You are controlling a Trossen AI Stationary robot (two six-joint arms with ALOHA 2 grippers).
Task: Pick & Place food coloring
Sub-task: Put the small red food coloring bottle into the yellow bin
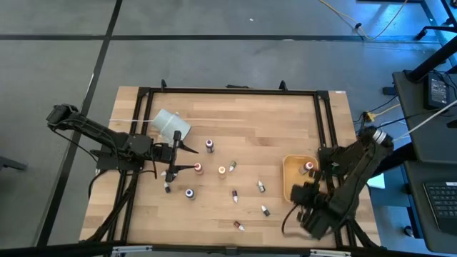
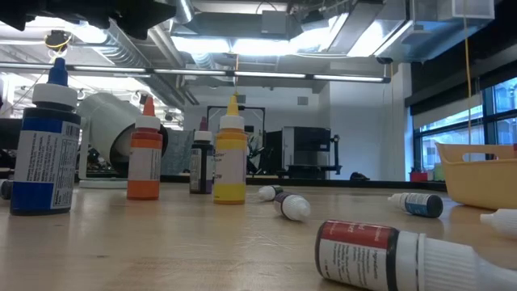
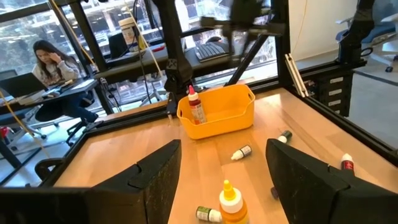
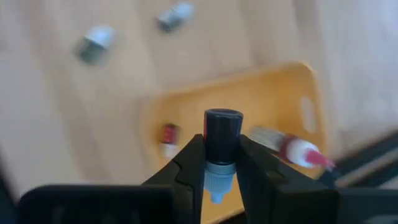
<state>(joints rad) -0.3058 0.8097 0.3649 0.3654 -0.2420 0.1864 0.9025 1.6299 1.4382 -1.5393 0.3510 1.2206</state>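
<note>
Dark bottle [image 4: 222, 151] clamped in right hand [image 4: 219, 167], above tray [image 4: 273, 106]

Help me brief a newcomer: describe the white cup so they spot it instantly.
From above, find the wooden table and its upper-left area, near the left arm. The white cup lies there on its side, much bigger than the tiny dropper bottles nearby, and plain white.
</note>
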